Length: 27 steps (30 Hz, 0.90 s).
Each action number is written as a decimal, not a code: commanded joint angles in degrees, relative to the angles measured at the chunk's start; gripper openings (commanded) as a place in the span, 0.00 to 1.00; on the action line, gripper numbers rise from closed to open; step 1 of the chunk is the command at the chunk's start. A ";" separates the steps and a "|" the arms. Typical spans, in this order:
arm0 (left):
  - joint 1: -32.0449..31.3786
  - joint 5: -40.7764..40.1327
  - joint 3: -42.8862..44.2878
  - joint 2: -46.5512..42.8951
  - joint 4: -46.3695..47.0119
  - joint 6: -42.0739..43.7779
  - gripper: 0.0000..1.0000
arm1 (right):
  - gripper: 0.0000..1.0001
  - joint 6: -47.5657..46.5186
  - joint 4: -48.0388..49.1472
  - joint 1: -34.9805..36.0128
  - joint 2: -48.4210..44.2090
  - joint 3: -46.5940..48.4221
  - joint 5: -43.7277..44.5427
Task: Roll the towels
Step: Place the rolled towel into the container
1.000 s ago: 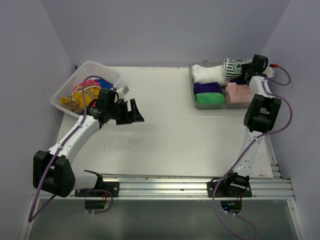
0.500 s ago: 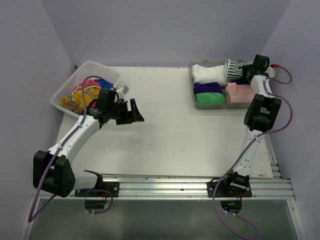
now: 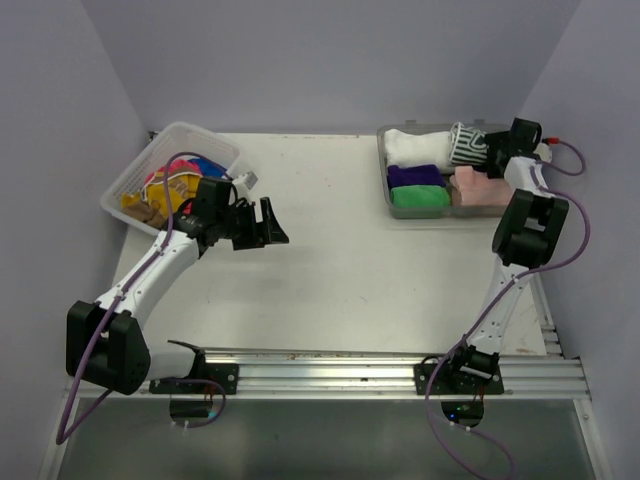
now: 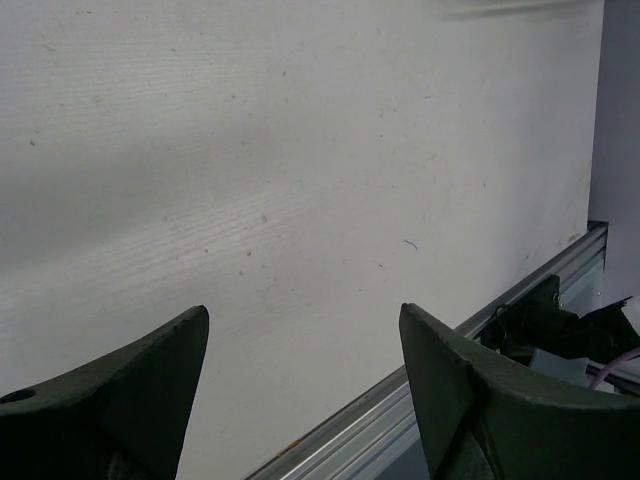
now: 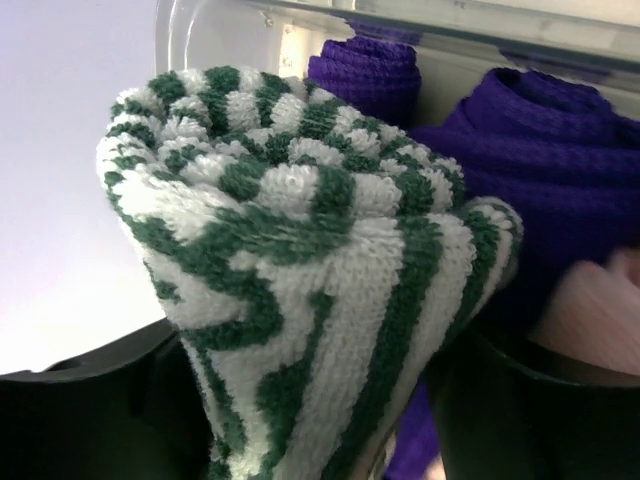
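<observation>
A: How is the work area enclosed?
B: It is bounded by 3 plain lavender walls [image 3: 330, 60]. A white table [image 3: 340, 280] is diffusely lit; an aluminium rail [image 3: 380, 362] is fitted along its near edge.

**Colours and patterns.** Striped towel [image 5: 300, 260] is showing dark green bands, some bending, on white looped pile; from above, the bands are reading almost black. Purple towels [image 5: 560, 190] are showing deep violet with a fine waffle texture. Pink towel [image 5: 600, 300] is showing pale salmon. White towel [image 3: 410, 147] and green towel [image 3: 419, 198] are appearing plain. Tray [image 3: 383, 185] is appearing translucent grey. Basket [image 3: 195, 133] is showing a white lattice, with basket cloths [image 3: 165, 190] showing yellow, brown, pink and blue. Table [image 3: 340, 270] is appearing off-white, and walls [image 3: 330, 60] pale lilac. Arms [image 3: 150, 265] are showing white links with black joints. Left gripper [image 3: 270, 222] and right gripper [image 5: 310, 400] are showing black.
</observation>
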 commanded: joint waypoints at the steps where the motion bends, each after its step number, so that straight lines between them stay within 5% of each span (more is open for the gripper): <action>1: 0.56 1.64 -0.64 -1.29 1.35 -0.01 0.80 | 0.76 -1.21 -1.21 -0.12 -6.92 -3.33 -1.63; 7: 0.56 1.82 -1.43 -2.60 1.52 0.25 0.80 | 0.90 -1.48 -1.03 -0.04 -11.84 -6.58 -2.51; 8: 0.56 1.73 -1.77 -2.69 1.61 0.25 0.80 | 0.99 -1.56 -1.03 -0.04 -12.98 -7.11 -2.69; 27: 0.56 -0.02 -1.96 -6.82 0.82 1.48 0.80 | 0.98 -7.61 0.29 -0.13 -34.43 -28.03 -4.62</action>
